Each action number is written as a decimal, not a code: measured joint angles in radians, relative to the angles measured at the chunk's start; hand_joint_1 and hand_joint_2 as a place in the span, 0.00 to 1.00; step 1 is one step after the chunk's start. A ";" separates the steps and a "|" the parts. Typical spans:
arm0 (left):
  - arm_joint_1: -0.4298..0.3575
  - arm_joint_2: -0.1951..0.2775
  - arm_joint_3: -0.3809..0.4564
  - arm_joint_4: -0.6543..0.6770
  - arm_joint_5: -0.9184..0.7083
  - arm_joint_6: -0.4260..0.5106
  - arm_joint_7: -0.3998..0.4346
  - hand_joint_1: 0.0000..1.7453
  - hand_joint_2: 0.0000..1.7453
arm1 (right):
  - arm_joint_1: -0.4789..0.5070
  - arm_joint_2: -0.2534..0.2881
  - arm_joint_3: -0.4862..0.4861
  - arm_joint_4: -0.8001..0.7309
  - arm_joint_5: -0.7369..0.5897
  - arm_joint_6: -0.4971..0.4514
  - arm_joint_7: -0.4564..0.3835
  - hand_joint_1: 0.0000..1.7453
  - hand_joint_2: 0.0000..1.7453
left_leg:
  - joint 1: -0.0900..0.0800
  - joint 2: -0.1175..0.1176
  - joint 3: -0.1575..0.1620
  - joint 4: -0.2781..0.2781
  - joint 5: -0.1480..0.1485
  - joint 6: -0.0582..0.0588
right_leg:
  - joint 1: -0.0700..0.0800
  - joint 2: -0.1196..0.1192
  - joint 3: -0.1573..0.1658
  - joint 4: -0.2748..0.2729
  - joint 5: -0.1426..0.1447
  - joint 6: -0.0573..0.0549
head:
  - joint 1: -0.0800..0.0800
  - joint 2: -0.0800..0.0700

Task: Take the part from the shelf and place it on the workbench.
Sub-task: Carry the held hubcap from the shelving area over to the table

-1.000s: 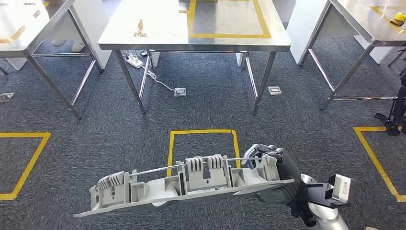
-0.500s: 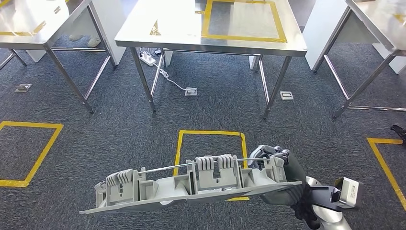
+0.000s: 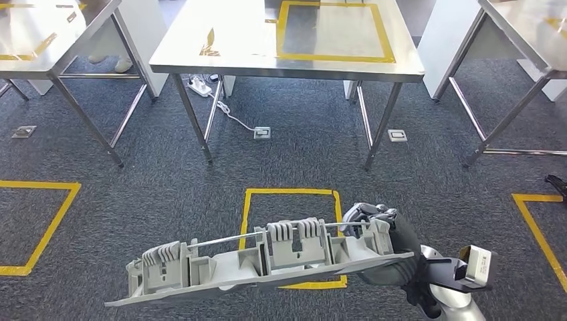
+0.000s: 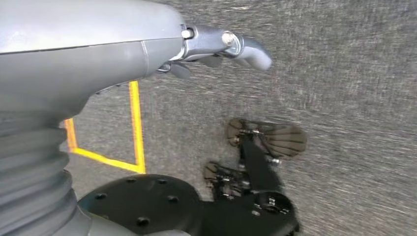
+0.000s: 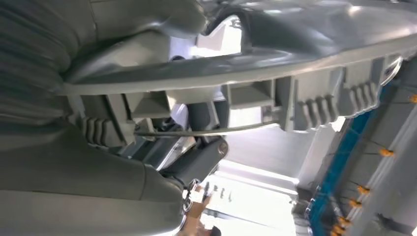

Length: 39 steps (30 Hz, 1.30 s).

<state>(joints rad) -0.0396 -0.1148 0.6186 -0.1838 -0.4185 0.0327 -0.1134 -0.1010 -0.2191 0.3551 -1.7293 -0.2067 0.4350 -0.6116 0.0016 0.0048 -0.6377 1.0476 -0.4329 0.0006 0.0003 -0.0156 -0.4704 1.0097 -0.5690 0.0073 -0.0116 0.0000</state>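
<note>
A long grey plastic part (image 3: 267, 257) with ribbed clips and a thin metal rod is held level over the carpet, low in the head view. My right hand (image 3: 391, 244) grips its right end from behind. In the right wrist view the part (image 5: 295, 54) runs across in front of my right hand (image 5: 74, 162). The steel workbench (image 3: 241, 40) stands ahead, well beyond the part, with a yellow taped square (image 3: 334, 58) on its top. My left hand (image 4: 98, 49) hangs over the carpet and holds nothing.
A small tan piece of tape lies on the workbench. More steel tables stand at the left (image 3: 40, 40) and right (image 3: 528, 27). A power strip (image 3: 200, 85) and cable lie under the bench. Yellow tape squares (image 3: 289, 191) mark the carpet.
The whole picture has swayed right and then partly back, so the camera has moved. The part stays in my right hand at the same pose.
</note>
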 joint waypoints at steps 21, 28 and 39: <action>-0.002 -0.004 0.007 -0.002 -0.004 0.002 -0.002 0.00 1.00 | -0.008 0.001 0.000 0.012 -0.003 0.012 -0.009 1.00 1.00 | 0.005 -0.019 0.109 0.124 -0.152 -0.017 | -0.006 0.007 -0.140 0.008 0.131 -0.025 | 0.009 0.000; 0.004 -0.002 0.008 0.000 -0.002 0.002 -0.001 0.00 1.00 | -0.005 0.008 0.002 0.012 -0.001 0.013 -0.008 1.00 1.00 | 0.002 -0.014 -0.004 0.082 -0.110 -0.010 | -0.002 0.009 -0.050 0.010 0.054 -0.024 | 0.002 0.000; 0.004 -0.002 0.015 0.000 0.000 0.002 -0.004 0.00 1.00 | -0.012 0.017 0.005 -0.002 0.024 -0.007 -0.005 1.00 1.00 | 0.006 -0.017 0.069 -0.011 -0.061 0.039 | -0.006 0.014 -0.212 0.291 -0.055 0.034 | 0.010 0.000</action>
<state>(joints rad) -0.0355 -0.1165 0.6332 -0.1841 -0.4181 0.0343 -0.1174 -0.1125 -0.2022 0.3605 -1.7311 -0.1824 0.4278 -0.6168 0.0077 -0.0124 -0.5688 1.0369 -0.4937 0.0392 -0.0061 -0.0013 -0.6820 1.3006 -0.6242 0.0409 -0.0011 0.0000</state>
